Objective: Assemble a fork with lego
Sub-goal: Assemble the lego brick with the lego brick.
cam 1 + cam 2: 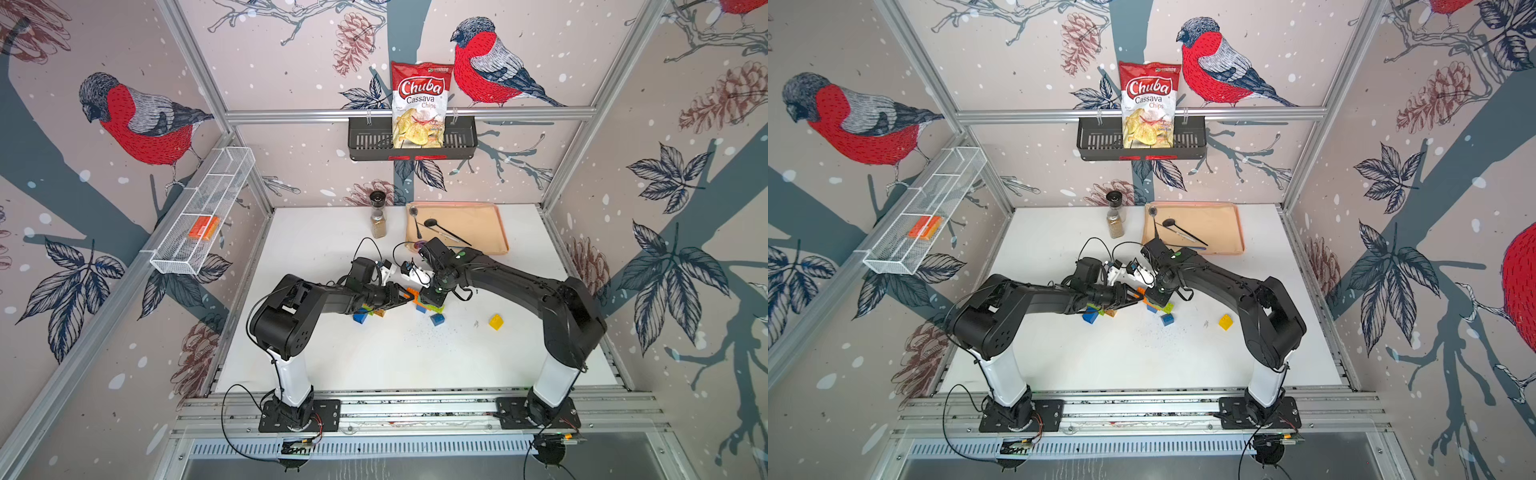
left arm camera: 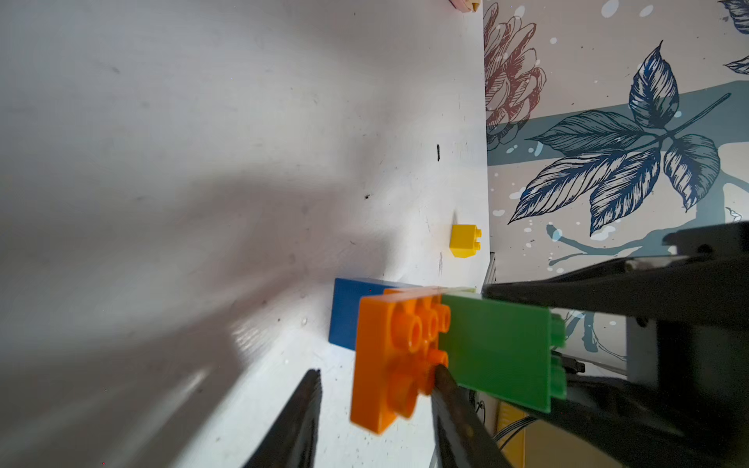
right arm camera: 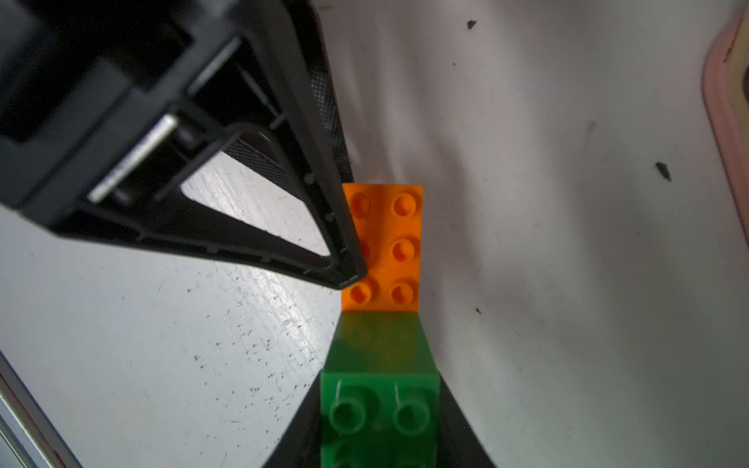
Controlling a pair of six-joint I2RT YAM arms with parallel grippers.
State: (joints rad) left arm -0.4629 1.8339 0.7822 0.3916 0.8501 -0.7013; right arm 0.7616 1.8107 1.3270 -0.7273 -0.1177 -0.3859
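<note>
Mid-frame in a top view, my right claw [image 1: 432, 296] is clamping the green brick [image 3: 381, 356], which is touching the orange brick [image 3: 399, 243]; my left claw [image 2: 377, 375] is straddling the orange brick, jaws apart.

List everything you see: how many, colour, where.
shelf basket: one, black, back wall
chips bag: one, red-white, in shelf basket
wire basket: one, white, left wall
smooth block: one, orange, in wire basket
table: one, white, centre
spice grinder: one, black-capped, table's back
tray: one, tan, table's back right
spoons: two, silvery and black, on tray
yellow brick: one, yellow, table's right
blue bricks: at least two, blue, mid-table
green brick: one, green, in right gripper
orange brick: one, orange, joined to green brick
lime brick: one, lime, by right gripper
left gripper: one, black, open astride orange brick
right gripper: one, black, shut on green brick
</note>
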